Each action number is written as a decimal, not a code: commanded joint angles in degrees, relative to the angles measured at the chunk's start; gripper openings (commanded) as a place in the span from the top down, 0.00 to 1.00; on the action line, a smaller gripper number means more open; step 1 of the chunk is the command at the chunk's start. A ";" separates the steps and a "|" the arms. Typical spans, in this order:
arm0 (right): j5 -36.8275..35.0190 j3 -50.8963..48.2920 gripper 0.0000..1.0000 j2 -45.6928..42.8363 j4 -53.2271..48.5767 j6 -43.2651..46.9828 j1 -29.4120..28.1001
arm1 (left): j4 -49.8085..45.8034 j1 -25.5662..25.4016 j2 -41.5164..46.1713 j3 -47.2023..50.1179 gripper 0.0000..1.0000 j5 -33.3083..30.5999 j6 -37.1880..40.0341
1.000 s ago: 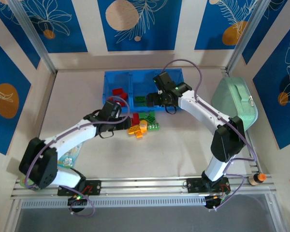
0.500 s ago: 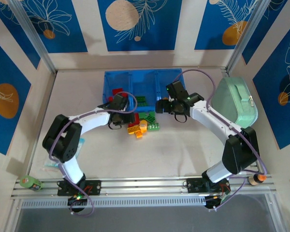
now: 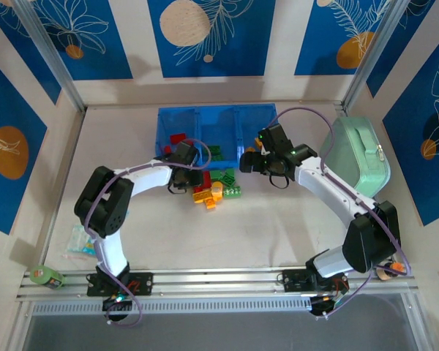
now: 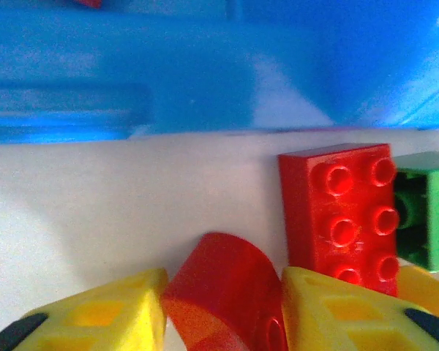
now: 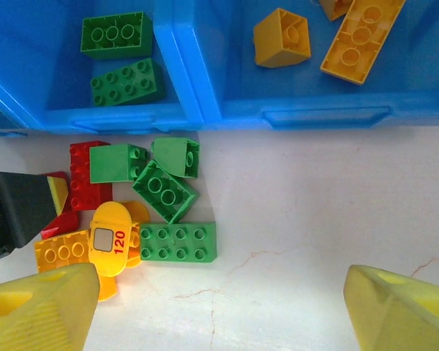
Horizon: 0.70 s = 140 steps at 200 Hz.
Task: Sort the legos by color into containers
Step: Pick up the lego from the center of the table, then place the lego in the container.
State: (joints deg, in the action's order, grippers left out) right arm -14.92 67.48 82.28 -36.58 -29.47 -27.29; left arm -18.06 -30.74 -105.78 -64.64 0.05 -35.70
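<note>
Where the loose legos (image 5: pixel 157 194) lie in a small heap on the table (image 5: pixel 314 219), just in front of the blue tray (image 5: pixel 307 115), the left gripper (image 4: pixel 221 322) is down low. Its two yellow fingers (image 4: pixel 95 314) press on both sides of a round red lego (image 4: pixel 216 281). A flat red brick (image 4: pixel 340 212) sits just beside it. The right gripper (image 5: pixel 219 307) hangs over the table by the heap, fingers wide apart, holding nothing. Farther back, toward the far edge, the tray holds red legos (image 3: pixel 178 137) in its left box, green ones (image 5: pixel 117 36) in the middle and orange ones (image 5: pixel 282 36) on the right.
</note>
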 commanded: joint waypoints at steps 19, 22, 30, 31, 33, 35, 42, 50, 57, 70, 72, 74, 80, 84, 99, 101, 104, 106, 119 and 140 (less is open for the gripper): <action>1.47 -1.26 0.13 -1.34 0.54 -1.21 0.26 | -1.36 0.60 3.12 4.18 0.62 -3.40 -1.40; 1.50 -1.27 0.13 -1.33 0.62 -1.28 0.22 | -1.36 0.61 3.26 4.39 0.63 -3.39 -1.39; 1.71 -1.30 0.13 -1.26 0.67 -1.37 0.22 | -1.75 0.60 3.62 4.63 0.65 -3.30 -1.32; 1.72 -1.30 0.13 -1.21 0.70 -1.37 0.22 | -1.82 0.60 3.63 4.62 0.65 -3.30 -1.26; 1.73 -1.30 0.13 -1.24 0.71 -1.42 0.22 | -1.87 0.64 3.71 4.68 0.66 -3.31 -1.29; 1.80 -1.30 0.13 -1.22 0.72 -1.41 0.22 | -1.99 0.65 3.77 4.70 0.67 -3.35 -1.16; 1.89 -1.21 0.13 -1.24 0.72 -1.45 0.15 | -2.17 0.60 3.97 4.87 0.69 -3.33 -1.05; 1.83 -1.21 0.13 -1.22 0.67 -1.57 0.13 | -2.37 0.60 4.30 4.96 0.71 -3.48 -0.98; 1.74 -1.21 0.13 -1.34 0.63 -1.57 0.04 | -2.84 0.60 4.79 4.94 0.73 -3.53 -0.95; 1.57 -1.38 0.13 -1.66 0.46 -1.55 -0.14 | -4.07 0.60 6.67 4.55 0.77 -3.82 -0.71; 1.49 -1.45 0.13 -1.72 0.39 -1.55 -0.13 | -4.15 0.60 7.13 4.60 0.77 -3.90 -0.71; 1.43 -1.52 0.13 -1.80 0.37 -1.60 -0.13 | -4.25 0.60 7.62 4.61 0.78 -4.03 -0.65; 1.30 -1.77 0.13 -1.98 0.37 -1.64 -0.12 | -4.43 0.60 9.04 4.61 0.79 -4.60 -0.48; 1.21 -2.02 0.13 -2.16 0.41 -1.64 -0.13 | -4.50 0.64 10.19 4.57 0.79 -5.10 -0.28; 1.12 -2.91 0.13 -2.67 0.71 -1.80 -0.13 | -5.74 1.14 13.32 3.36 0.81 -6.29 0.73; 1.18 -3.00 0.13 -2.72 0.76 -1.81 -0.13 | -5.93 1.24 13.58 3.09 0.81 -6.29 0.88; 1.19 -3.12 0.13 -2.77 0.84 -1.81 -0.13 | -6.19 1.48 13.90 2.71 0.81 -6.17 1.06; 1.14 -3.21 0.13 -2.81 0.82 -1.90 -0.13 | -6.32 1.65 14.16 2.42 0.81 -6.09 1.12; 1.29 -3.58 0.13 -2.86 0.89 -2.14 -0.09 | -7.47 2.79 15.03 0.56 0.82 -5.39 1.75; 1.31 -4.09 0.13 -3.25 0.81 -2.38 -0.31 | -9.15 4.79 15.99 -2.57 0.83 -6.30 3.36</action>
State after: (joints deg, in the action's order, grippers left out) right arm -14.55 64.55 81.06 -35.90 -30.57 -27.31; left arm -23.75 -28.60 -91.48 -63.13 -4.34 -35.16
